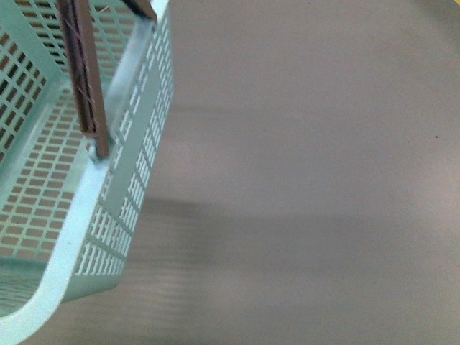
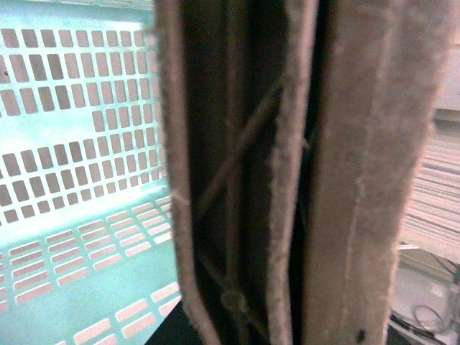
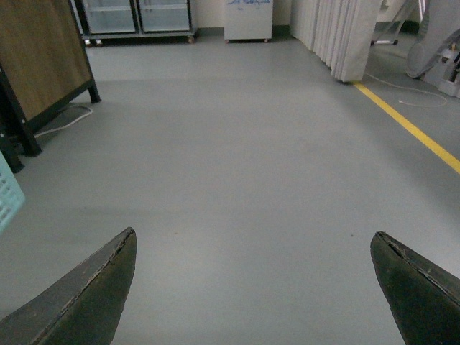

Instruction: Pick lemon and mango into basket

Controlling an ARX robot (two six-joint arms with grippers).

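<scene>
The light turquoise basket (image 1: 136, 129) with slotted walls fills the left of the front view, hanging above the grey floor. Its brownish-purple ribbed handle (image 1: 80, 72) runs up out of frame. In the left wrist view the handle (image 2: 359, 172) fills the picture very close, with the basket's lattice wall (image 2: 79, 144) behind it; my left gripper is shut on the basket's handle, its fingers not visible. My right gripper (image 3: 255, 248) is open and empty, both dark fingertips (image 3: 100, 287) wide apart over bare floor. A sliver of the basket (image 3: 8, 192) shows at the edge. Lemon and mango are out of view.
The right wrist view shows a grey floor (image 3: 237, 144) with a yellow line (image 3: 410, 126), a dark wooden board on a stand (image 3: 43, 57), a white curtain (image 3: 338, 36), glass-door cabinets (image 3: 136, 16) and a white unit (image 3: 248, 18) at the far wall.
</scene>
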